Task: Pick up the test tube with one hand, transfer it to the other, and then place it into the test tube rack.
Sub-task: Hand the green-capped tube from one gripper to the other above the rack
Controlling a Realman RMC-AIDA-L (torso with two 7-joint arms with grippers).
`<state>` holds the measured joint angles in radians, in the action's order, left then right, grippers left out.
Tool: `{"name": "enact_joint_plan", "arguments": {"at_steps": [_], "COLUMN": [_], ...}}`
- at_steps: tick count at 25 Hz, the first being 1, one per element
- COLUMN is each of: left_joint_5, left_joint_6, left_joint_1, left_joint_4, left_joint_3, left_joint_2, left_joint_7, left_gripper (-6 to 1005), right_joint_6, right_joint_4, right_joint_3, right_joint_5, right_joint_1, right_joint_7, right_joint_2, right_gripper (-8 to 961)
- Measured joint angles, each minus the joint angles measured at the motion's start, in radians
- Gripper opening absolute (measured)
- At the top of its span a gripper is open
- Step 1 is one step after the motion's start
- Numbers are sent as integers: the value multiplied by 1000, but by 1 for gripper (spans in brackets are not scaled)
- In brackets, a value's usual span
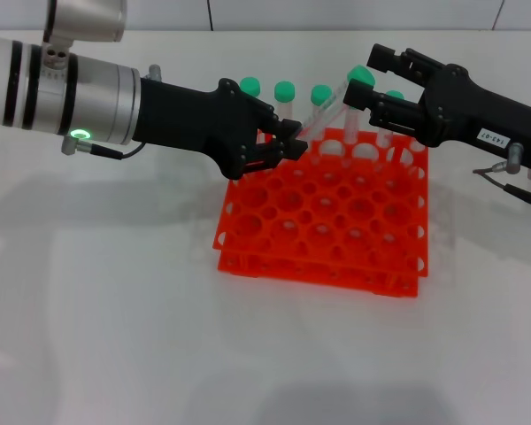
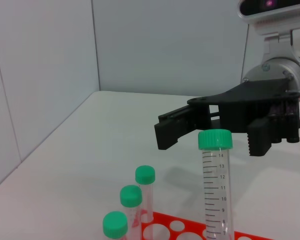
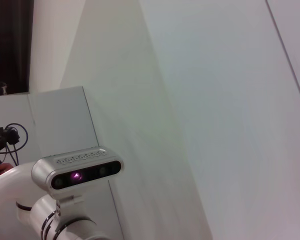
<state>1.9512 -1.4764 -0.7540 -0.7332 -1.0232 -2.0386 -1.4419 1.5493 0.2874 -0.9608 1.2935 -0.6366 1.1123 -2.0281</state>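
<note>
Green-capped clear test tube (image 1: 332, 104) slants above the orange-red test tube rack (image 1: 323, 226), base toward its back row.

You see a silver bar-shaped camera (image 3: 77, 169) with a purple-lit lens, mounted on a white robot arm (image 3: 55, 220), against pale wall panels (image 3: 215, 100).

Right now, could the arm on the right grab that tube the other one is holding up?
Probably yes. The left gripper holds the test tube by its lower end, tilted, so the green cap end is free. The right gripper is open and right at the cap, with nothing between them.
</note>
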Motion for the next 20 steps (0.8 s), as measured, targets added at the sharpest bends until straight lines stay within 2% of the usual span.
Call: {"name": "enact_joint_plan", "arguments": {"at_steps": [18,20], "left_joint_5": [0,0], "left_joint_6": [15,16], "left_joint_1": [-2,-2], "left_joint_4": [0,0], "left_joint_3": [0,0], "left_joint_2": [-9,-11], "left_joint_7": [0,0], "left_gripper": [199,199], "right_joint_6": [15,15], "right_joint_4": [-3,-4], "right_joint_3": [-32,-36], "right_joint_5": [-16,-17], "right_joint_1": [-10,-12], "right_joint_7": [-24,-26], "right_joint_2": [0,0], "right_gripper": [807,768]}}
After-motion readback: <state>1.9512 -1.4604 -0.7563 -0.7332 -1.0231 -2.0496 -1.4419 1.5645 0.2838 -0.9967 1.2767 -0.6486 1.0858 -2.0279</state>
